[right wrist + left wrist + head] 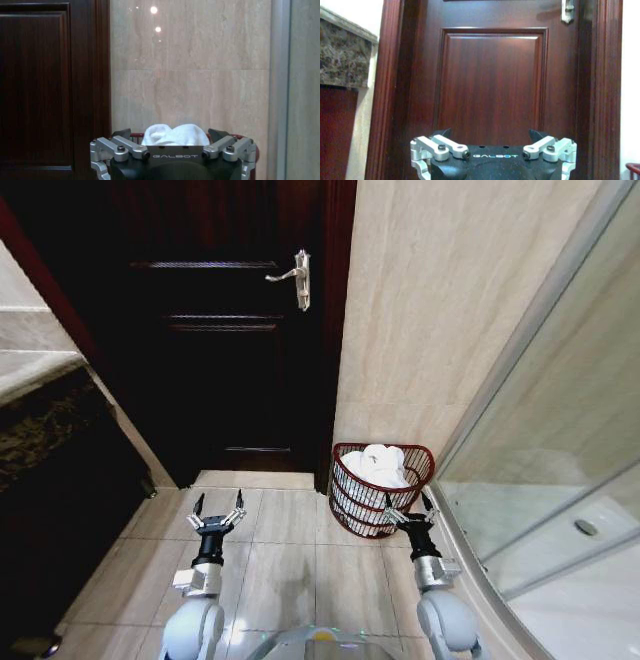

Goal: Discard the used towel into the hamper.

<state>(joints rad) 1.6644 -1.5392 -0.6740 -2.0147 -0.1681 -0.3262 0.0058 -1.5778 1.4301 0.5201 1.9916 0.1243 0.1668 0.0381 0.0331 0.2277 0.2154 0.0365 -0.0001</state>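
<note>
The hamper (381,489), a dark reddish-brown wire basket with a flat back, stands on the tiled floor (290,570) against the beige wall (440,310), in the corner between the dark wooden door (225,330) and the curved glass shower screen (540,440); the white towel (377,464) lies bunched inside it, heaped above the rim toward the wall side.

The right gripper (411,510) hovers over the floor just in front of the hamper's near edge, its 2 fingers spread apart and holding nothing; in the right wrist view the same gripper (171,132) points straight at the basket, with the white towel (174,135) rising between its parted fingertips and a sliver of the red hamper rim (134,136) showing beside it; whether the fingertips touch the wire cannot be told from the head view.

The left gripper (218,507) hangs over the floor tiles near the door threshold, well apart from the hamper, its fingers also spread wide and empty; the left wrist view has this gripper (490,133) facing the door's lower panel (490,82), with the silver door handle (567,10) above and a marble-fronted counter edge (345,56) to one side.
</note>
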